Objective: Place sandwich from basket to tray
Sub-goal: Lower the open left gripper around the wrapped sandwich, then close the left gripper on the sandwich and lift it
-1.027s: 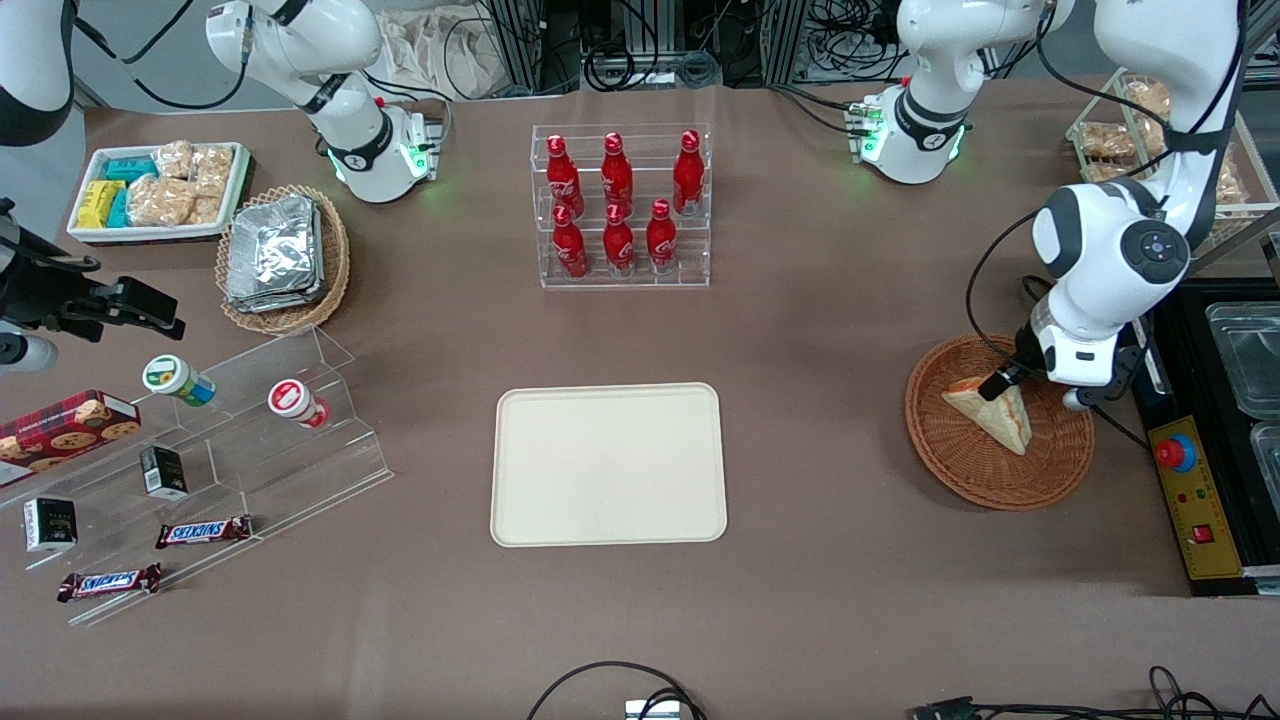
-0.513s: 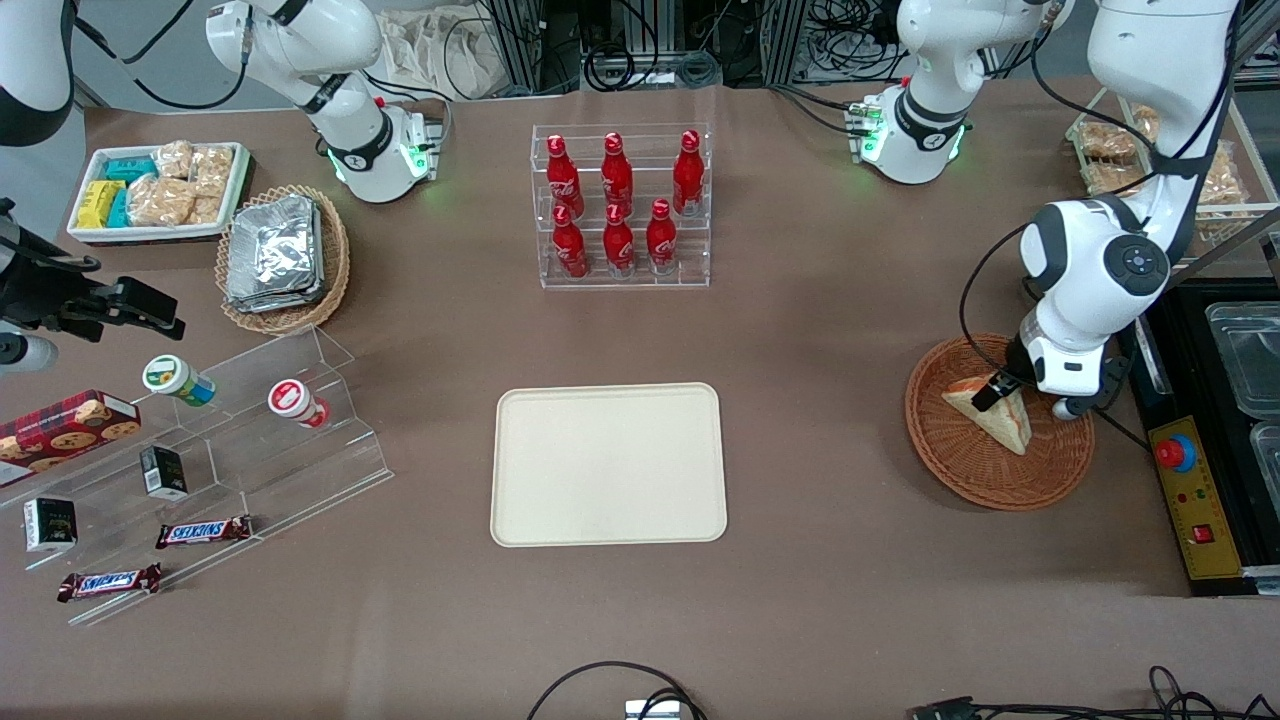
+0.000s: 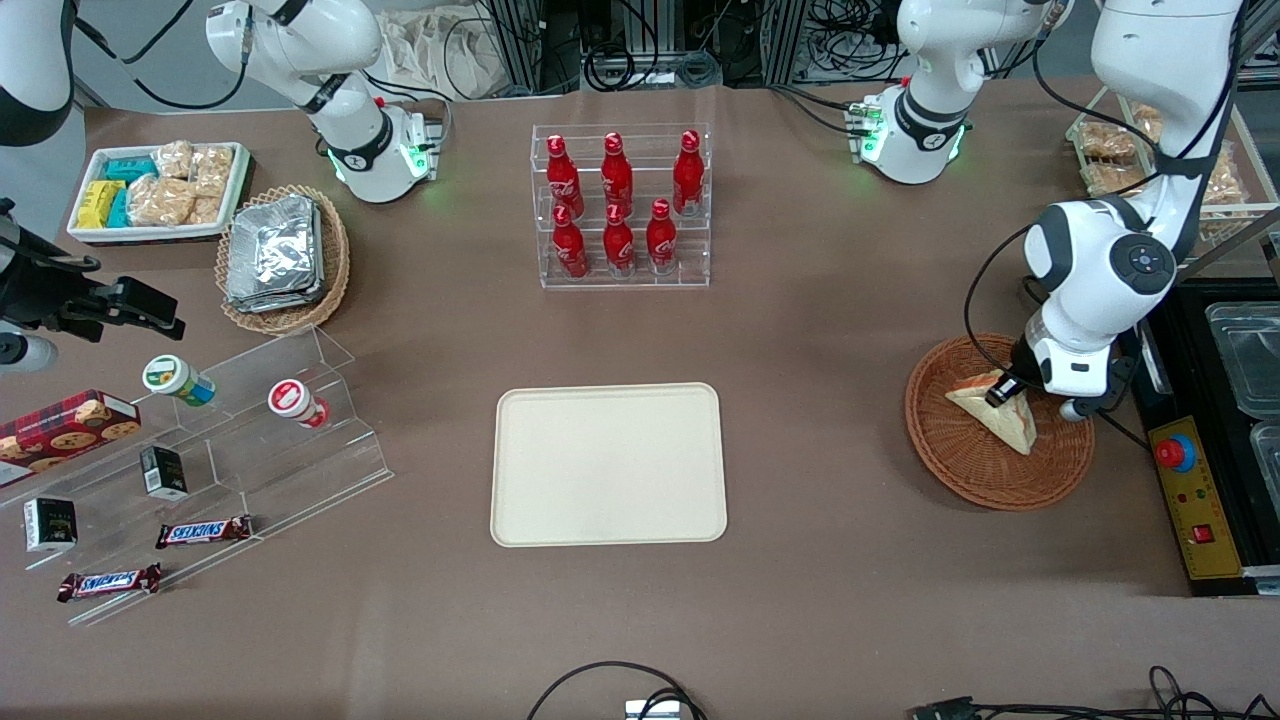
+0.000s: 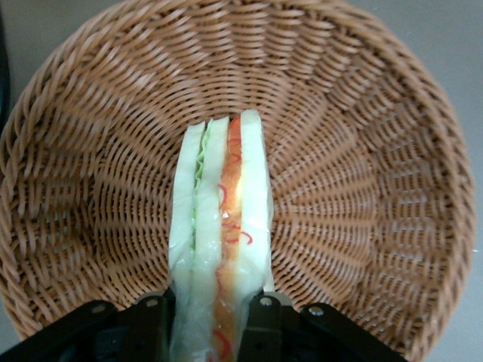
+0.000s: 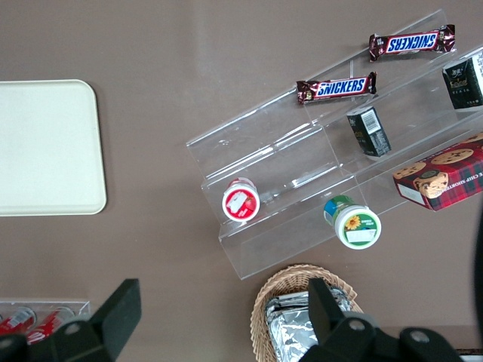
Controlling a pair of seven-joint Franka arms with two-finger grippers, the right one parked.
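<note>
- The fingers (image 4: 260, 320) clench the sandwich (image 4: 220, 241) from both sides, bread faces against them.
- The gripper (image 3: 1000, 390) sits low inside the basket (image 3: 960, 460).
- The sandwich stands on edge in the basket, well apart from the tray (image 3: 608, 464).

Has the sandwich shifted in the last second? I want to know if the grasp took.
Yes, slightly. The sandwich, clamped in the gripper, has turned a little and its tip sits marginally farther from the front camera against the basket rim. It remains in the basket.
</note>
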